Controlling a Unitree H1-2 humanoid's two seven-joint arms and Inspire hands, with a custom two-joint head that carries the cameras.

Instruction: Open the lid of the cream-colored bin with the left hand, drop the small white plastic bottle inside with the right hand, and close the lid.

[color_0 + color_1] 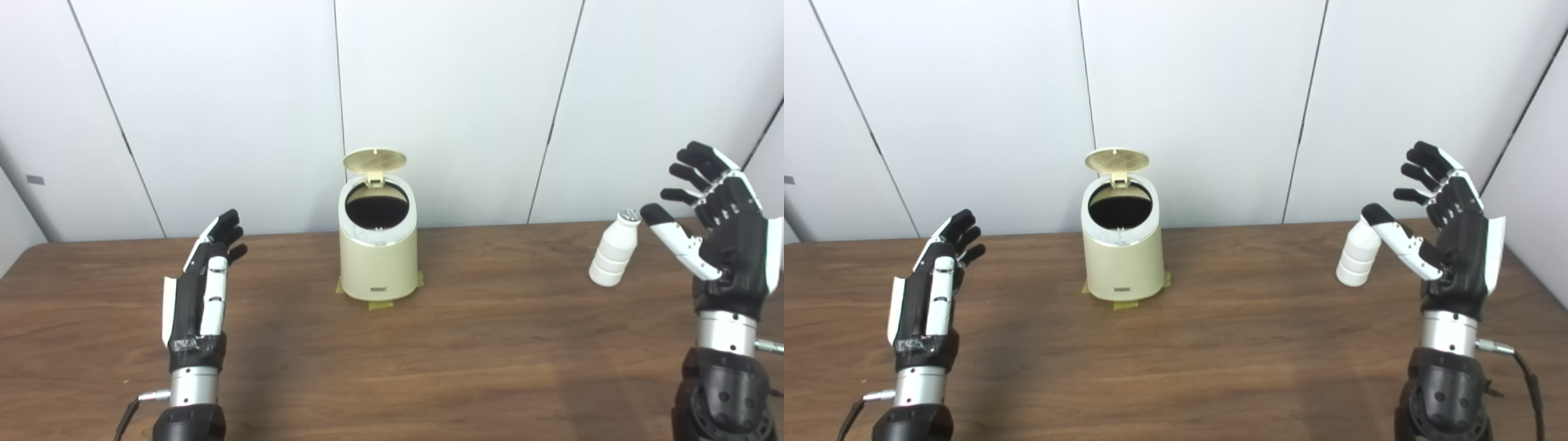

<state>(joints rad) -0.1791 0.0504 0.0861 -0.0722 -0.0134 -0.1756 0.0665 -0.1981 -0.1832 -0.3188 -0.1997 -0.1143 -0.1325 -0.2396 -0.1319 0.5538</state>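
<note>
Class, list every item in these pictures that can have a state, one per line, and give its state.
Lid: open, tipped up at the back of the bin.
Bin: upright, mouth uncovered, inside dark.
Bottle: upright on the table, unheld.
Left robot hand: open, holding nothing.
Right robot hand: open, fingers spread, beside the bottle.

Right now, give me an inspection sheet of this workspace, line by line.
Surface: brown wooden table, bare.
Job's things: cream bin at centre back, lid standing open; white bottle upright on the table at right, not in the bin.
Clutter: tape bits under the bin.
Robot hands: left robot hand open, raised; right robot hand open beside the bottle, not gripping it.
Cables: one at each wrist.
Surroundings: white panel wall.
</note>
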